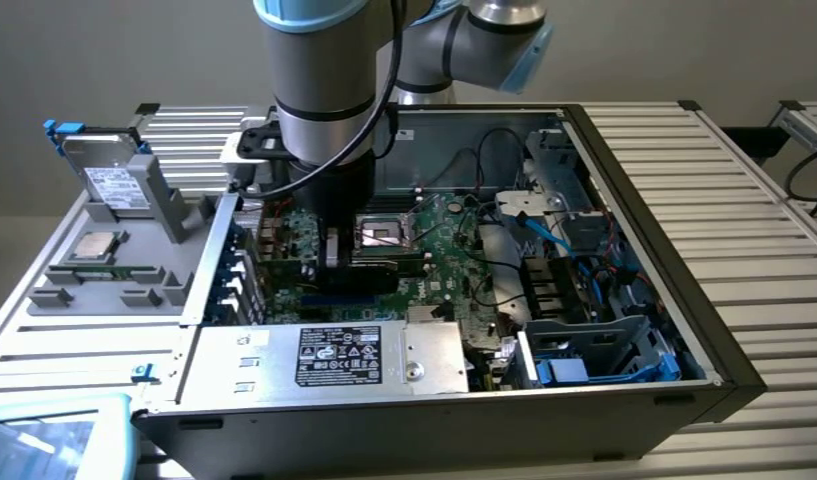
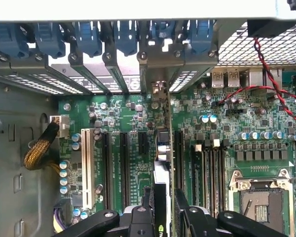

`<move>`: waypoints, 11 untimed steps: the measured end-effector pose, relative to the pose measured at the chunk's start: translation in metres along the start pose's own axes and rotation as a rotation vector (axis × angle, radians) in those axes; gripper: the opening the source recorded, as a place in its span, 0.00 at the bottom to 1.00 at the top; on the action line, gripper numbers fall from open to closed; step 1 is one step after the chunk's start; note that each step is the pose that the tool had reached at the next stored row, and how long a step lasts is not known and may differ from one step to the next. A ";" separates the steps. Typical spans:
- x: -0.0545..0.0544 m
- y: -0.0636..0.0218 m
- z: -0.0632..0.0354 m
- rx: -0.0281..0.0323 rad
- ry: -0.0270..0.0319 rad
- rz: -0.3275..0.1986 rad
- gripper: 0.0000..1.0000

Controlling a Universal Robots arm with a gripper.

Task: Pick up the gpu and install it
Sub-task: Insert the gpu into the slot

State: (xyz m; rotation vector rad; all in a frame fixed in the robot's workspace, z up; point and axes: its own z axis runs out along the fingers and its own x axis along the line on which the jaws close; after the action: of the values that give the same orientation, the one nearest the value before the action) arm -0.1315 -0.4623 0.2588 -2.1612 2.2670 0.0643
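the end effector (image 2: 164,219) is partly closed, its fingers (image 2: 139,219) clamping the gpu (image 2: 163,145), which stands on edge in line with the expansion slots of the motherboard (image 2: 133,118); beyond, blue clips (image 2: 89,37) line the rear wall of the computer case (image 1: 422,420)

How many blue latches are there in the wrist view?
6 blue latches, side by side next to the slot covers; more may be hidden.
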 end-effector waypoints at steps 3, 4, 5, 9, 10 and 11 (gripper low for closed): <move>0.000 0.0000 0.0001 0.0000 -0.0003 0.000 0.27; 0.000 0.0000 0.0000 0.0000 -0.0002 0.000 0.27; 0.000 0.0000 0.0000 0.0000 -0.0003 0.000 0.27; 0.000 0.0002 -0.0003 -0.0017 -0.0003 0.000 0.27; 0.000 0.0002 -0.0005 -0.0031 -0.0003 0.000 0.27; 0.000 0.0002 -0.0006 -0.0042 -0.0002 0.000 0.27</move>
State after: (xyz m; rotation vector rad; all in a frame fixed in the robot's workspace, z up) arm -0.1317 -0.4624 0.2594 -2.1627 2.2692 0.0693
